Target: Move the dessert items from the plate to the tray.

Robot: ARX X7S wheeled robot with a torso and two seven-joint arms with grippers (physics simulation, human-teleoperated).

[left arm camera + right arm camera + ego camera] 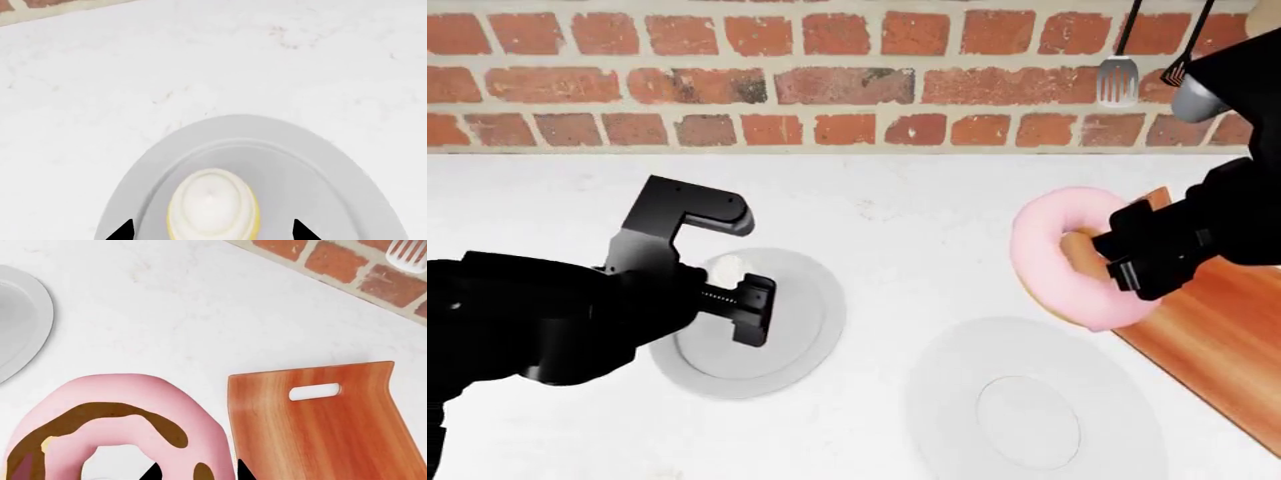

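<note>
Cupcake is seated on grey plate, between spread fingertips of left gripper, untouched. Second plate is seen bare. Donut is clamped in right gripper, held tilted above counter beside tray. Tray is partly cut off by frame edge. Cupcake is mostly hidden behind left arm in head view.

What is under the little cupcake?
The yellow cupcake sits on a round grey plate, which rests on the white counter. The plate's middle beneath the cupcake is covered, so it cannot be seen.
</note>
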